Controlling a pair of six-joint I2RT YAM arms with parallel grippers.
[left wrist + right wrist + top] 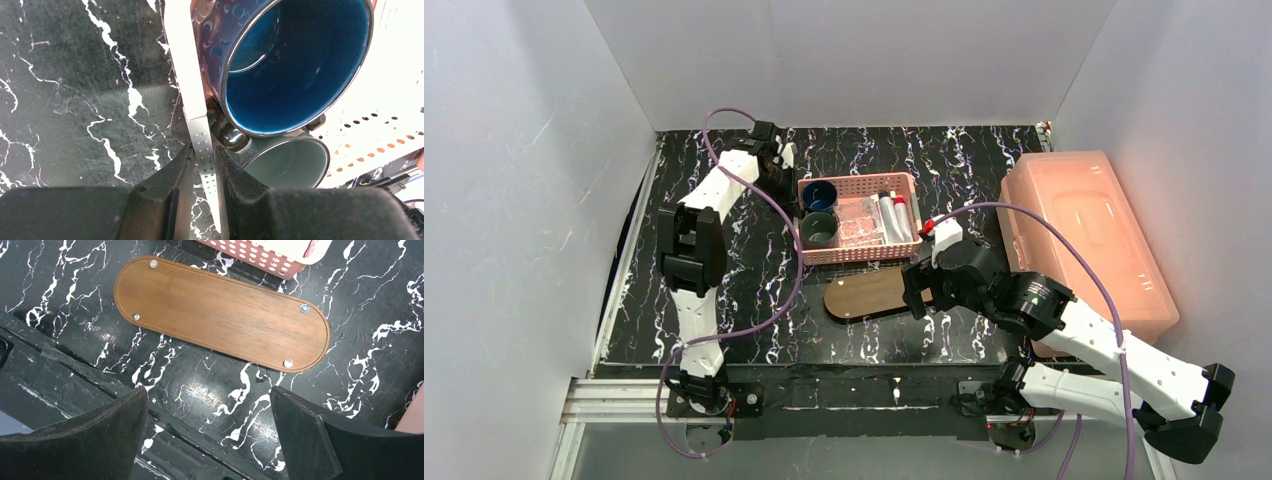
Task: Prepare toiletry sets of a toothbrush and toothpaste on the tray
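Cups x2 (820,195) in basket (854,257), 1 tray (869,295), L end effector (204,161) pinching basket wall

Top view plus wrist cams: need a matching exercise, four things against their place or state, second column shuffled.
Things:
1. tray
2. left gripper
3. right gripper
4. blue cup

Place or state:
A. inside the pink basket
B. open, close to the tray
C. bare, nothing on it
D. shut on the pink basket's wall

Pairs: 1-C, 2-D, 3-B, 4-A
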